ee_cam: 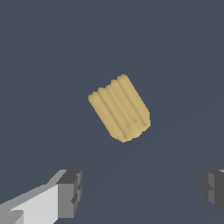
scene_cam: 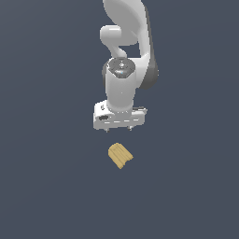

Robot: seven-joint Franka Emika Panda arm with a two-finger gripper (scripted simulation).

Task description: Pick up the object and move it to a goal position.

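The object (scene_cam: 120, 155) is a small tan-yellow block with parallel ridges and one rounded end, lying on the dark grey floor. In the exterior view it sits just below my white gripper (scene_cam: 119, 129) in the picture, apart from it. In the wrist view the object (ee_cam: 120, 108) lies ahead of the fingertips (ee_cam: 70, 192), not between them. The jaws stand wide apart and hold nothing. My gripper (ee_cam: 142, 189) is wider than the block.
The white arm (scene_cam: 125, 56) rises above the gripper in the exterior view. The dark grey floor (scene_cam: 46, 163) spreads all around with no other object in view.
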